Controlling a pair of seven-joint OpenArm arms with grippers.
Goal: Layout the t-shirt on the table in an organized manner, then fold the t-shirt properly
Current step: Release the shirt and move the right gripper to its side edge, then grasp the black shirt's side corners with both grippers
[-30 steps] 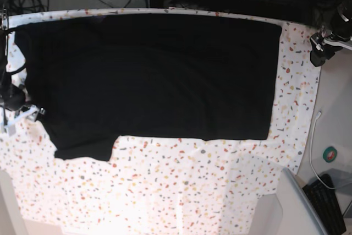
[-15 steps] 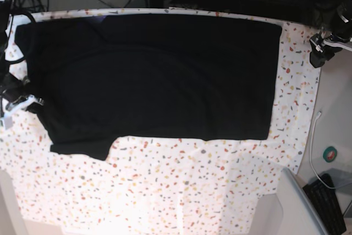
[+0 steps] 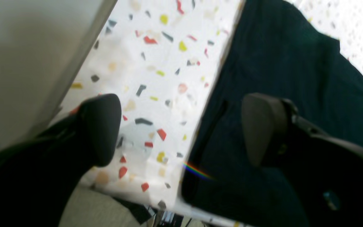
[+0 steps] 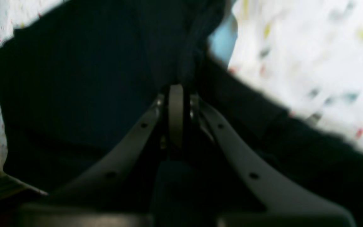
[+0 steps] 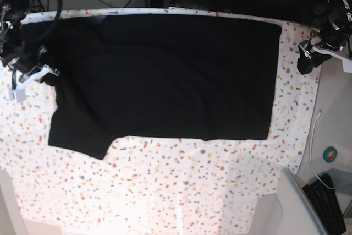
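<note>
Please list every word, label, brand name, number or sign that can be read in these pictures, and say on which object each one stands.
None can be read.
The t-shirt shows plain black cloth, no print or tag.
The table carries only coloured speckles, no letters.
The round green item beside the table is too small to read.
The wrist views are too blurred for any text.

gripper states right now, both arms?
Left gripper: open, holding nothing, above the table edge.
Right gripper: shut on the t-shirt.
</note>
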